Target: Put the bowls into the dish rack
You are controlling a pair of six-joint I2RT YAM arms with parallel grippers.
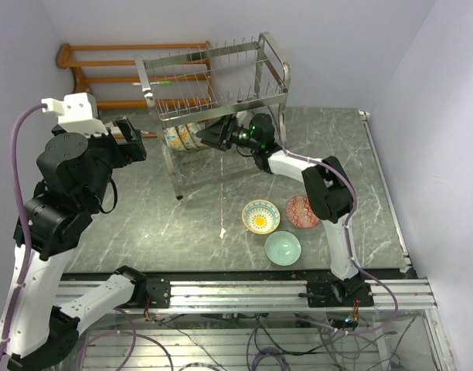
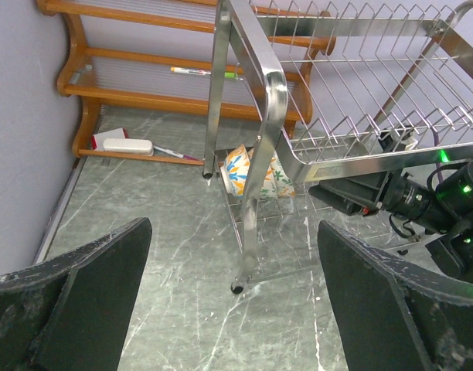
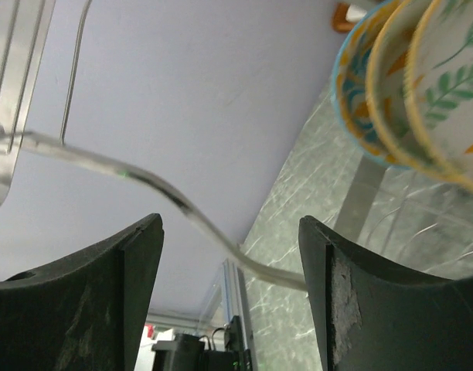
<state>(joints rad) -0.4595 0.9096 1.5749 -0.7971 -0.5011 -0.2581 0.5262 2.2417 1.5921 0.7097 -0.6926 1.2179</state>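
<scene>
The steel wire dish rack (image 1: 213, 85) stands at the back of the table. Floral bowls (image 1: 182, 137) stand on edge in its lower tier; they also show in the left wrist view (image 2: 248, 171) and the right wrist view (image 3: 422, 85). A floral bowl (image 1: 261, 216), a red-patterned bowl (image 1: 301, 212) and a plain mint bowl (image 1: 283, 247) lie on the table. My right gripper (image 1: 209, 137) is open and empty inside the lower tier, just right of the racked bowls. My left gripper (image 1: 134, 139) is open and empty, raised left of the rack.
An orange-brown wooden shelf rack (image 1: 113, 73) stands against the back wall behind the steel rack. A pen and a small white box (image 2: 128, 145) lie on its shelves. The rack's front leg (image 2: 238, 286) stands between my left fingers' line of view.
</scene>
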